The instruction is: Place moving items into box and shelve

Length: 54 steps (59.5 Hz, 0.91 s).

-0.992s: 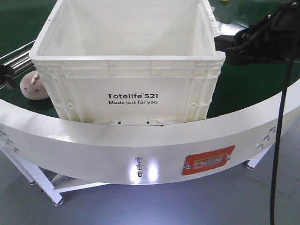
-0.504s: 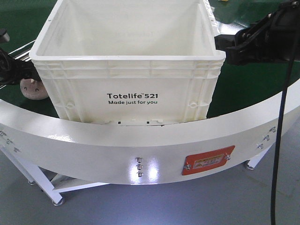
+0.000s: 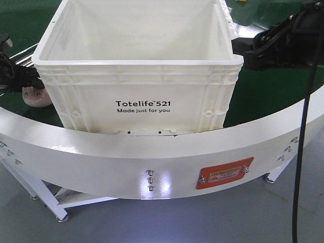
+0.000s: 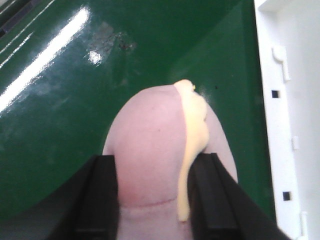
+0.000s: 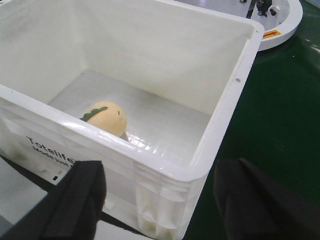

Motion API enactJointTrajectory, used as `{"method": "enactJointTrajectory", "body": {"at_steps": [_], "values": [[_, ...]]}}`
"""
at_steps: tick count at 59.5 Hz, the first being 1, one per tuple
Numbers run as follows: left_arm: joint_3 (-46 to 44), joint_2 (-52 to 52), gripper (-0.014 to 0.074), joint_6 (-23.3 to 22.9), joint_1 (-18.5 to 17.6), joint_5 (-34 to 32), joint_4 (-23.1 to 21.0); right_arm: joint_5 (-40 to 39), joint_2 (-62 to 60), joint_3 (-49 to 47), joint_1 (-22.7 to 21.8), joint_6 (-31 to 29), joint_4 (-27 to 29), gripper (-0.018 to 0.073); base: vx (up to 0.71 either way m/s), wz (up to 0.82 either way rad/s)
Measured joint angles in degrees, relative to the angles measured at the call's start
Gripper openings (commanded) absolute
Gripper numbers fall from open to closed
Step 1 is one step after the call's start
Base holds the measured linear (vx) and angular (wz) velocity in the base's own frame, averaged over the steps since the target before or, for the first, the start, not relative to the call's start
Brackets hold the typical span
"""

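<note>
The box (image 3: 136,62), a white ribbed crate printed "Totelife 521", stands open on the green belt. Inside it, on the floor near the front wall, lies the pale orange-yellow plush toy (image 5: 105,118) with its green stripe. The pinkish-beige plush toy (image 3: 34,96) rests on the belt just left of the box. My left gripper (image 3: 19,80) is over it, and in the left wrist view its black fingers (image 4: 102,197) press both sides of the toy (image 4: 150,150). My right gripper (image 3: 247,53) hangs open beside the box's right front corner (image 5: 165,172), holding nothing.
A white curved guard (image 3: 152,157) with a red label (image 3: 225,174) borders the green belt (image 3: 268,96) in front. Metal rails (image 3: 20,58) run at the far left. A black cable (image 3: 302,152) hangs at the right. The box's side wall (image 4: 295,100) is close to the right of my left gripper.
My left gripper has come in from the left edge and now covers the top of the pinkish-beige toy, fingers on its sides. The right arm has barely moved.
</note>
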Motion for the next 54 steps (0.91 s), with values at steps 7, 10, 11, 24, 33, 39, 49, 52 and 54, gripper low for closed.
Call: {"method": "enactJointTrajectory", "body": {"at_steps": [7,10,11,24,33,39,49,52,54], "values": [[0.0,-1.51,0.0317,0.06,0.0,0.72,0.35,0.0,0.0,0.0,0.0,0.0,0.0,0.0504,0.0,0.0],[0.0,-2.94,0.0317,0.31,0.0,0.72,0.72,0.0,0.0,0.0,0.0,0.0,0.0,0.0504,0.0,0.0],[0.0,-3.69,0.0317,0.45,0.0,0.72,0.79,0.0,0.0,0.0,0.0,0.0,0.0,0.0504,0.0,0.0],[-4.48,-14.59,0.0317,0.85,0.0,2.7,1.11,0.0,0.0,0.0,0.0,0.0,0.0,0.0504,0.0,0.0],[-9.18,-21.45,0.0317,0.85,-0.86,4.38,0.92,0.0,0.0,0.0,0.0,0.0,0.0,0.0504,0.0,0.0],[-10.15,-24.74,0.0317,1.4,-3.5,4.51,-1.89,0.0,0.0,0.0,0.0,0.0,0.0,0.0504,0.0,0.0],[-10.21,-25.16,0.0319,8.17,-11.09,4.86,-7.29,0.0,0.0,0.0,0.0,0.0,0.0,0.0504,0.0,0.0],[-10.21,-24.47,0.0332,9.9,-13.41,4.86,-7.95,0.0,0.0,0.0,0.0,0.0,0.0,0.0504,0.0,0.0],[-10.21,-23.82,0.0351,10.85,-14.96,4.88,-8.3,0.0,0.0,0.0,0.0,0.0,0.0,0.0504,0.0,0.0]]}}
